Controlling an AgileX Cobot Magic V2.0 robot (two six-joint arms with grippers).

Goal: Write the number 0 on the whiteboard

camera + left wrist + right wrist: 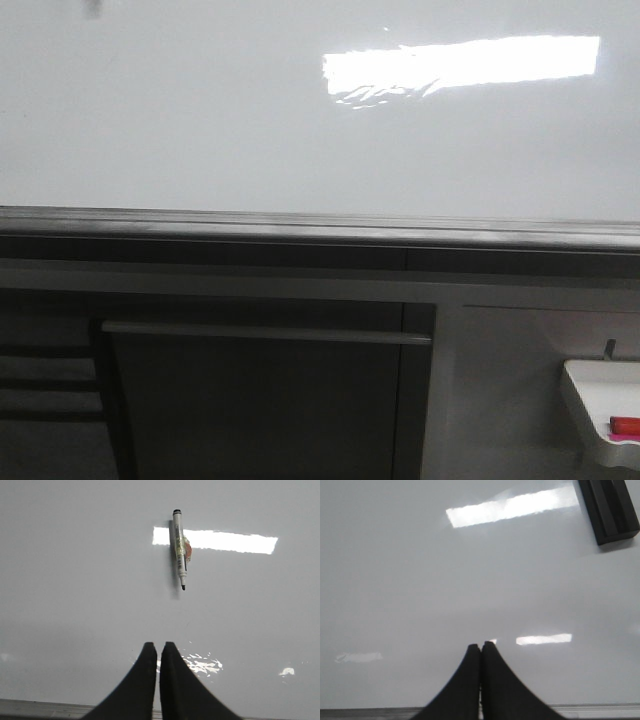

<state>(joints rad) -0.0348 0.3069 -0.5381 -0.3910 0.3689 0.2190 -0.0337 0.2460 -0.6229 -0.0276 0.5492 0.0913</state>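
Step in hand: pre-grasp, nothing written. Whiteboard (200,120) bare, no number 0 visible. Marker (179,550) stuck on board, 12 o'clock of left end effector (159,652), well apart. Both end effectors clenched, empty; right end effector (480,652) idle. Next, probably: open left, reach marker. Dark block (608,507), perhaps eraser.

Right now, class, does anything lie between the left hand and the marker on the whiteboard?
Nothing visible does. In the left wrist view, the left hand is closed and empty, and only bare whiteboard lies between it and the marker, which lies uncapped with its tip toward the hand.
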